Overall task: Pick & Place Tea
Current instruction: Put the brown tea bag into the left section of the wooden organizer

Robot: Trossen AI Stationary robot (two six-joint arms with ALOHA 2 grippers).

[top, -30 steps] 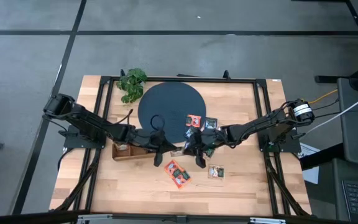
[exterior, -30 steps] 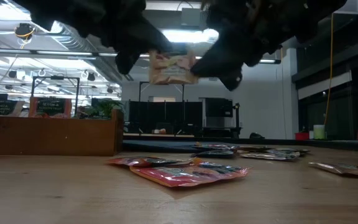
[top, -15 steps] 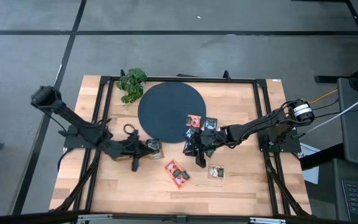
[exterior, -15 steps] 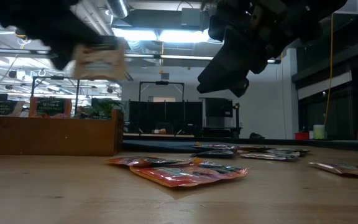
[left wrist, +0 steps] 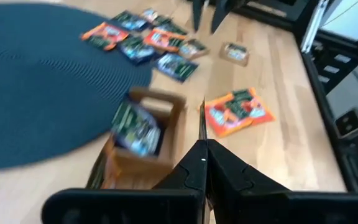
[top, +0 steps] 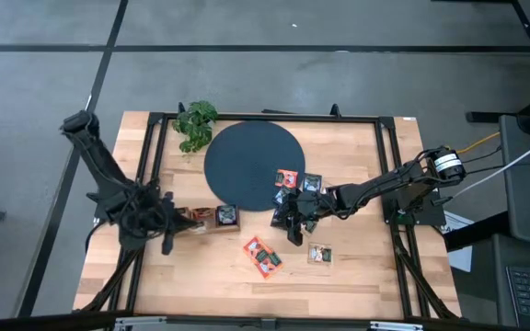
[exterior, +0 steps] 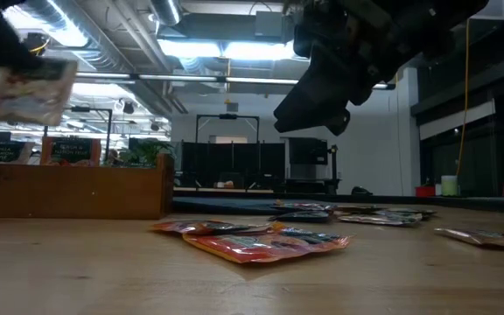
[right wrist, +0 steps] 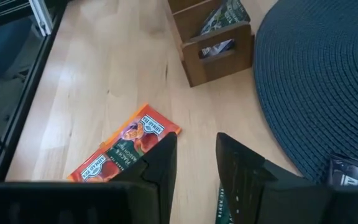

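Above the wooden tray [top: 202,221], the left tool [left wrist: 202,158] pinches one tea sachet [exterior: 26,90] edgewise, likely for slotting in. The right tool [right wrist: 192,163] hangs open over loose sachets [top: 263,256] on the worktop [top: 357,276].

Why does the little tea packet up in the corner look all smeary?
Low view: the tea sachet in the left end effector is smeared, probably motion blur, and ceiling lights glare behind it. Left wrist view: the wooden tray looks soft too. Right wrist view: the orange sachet is crisp.
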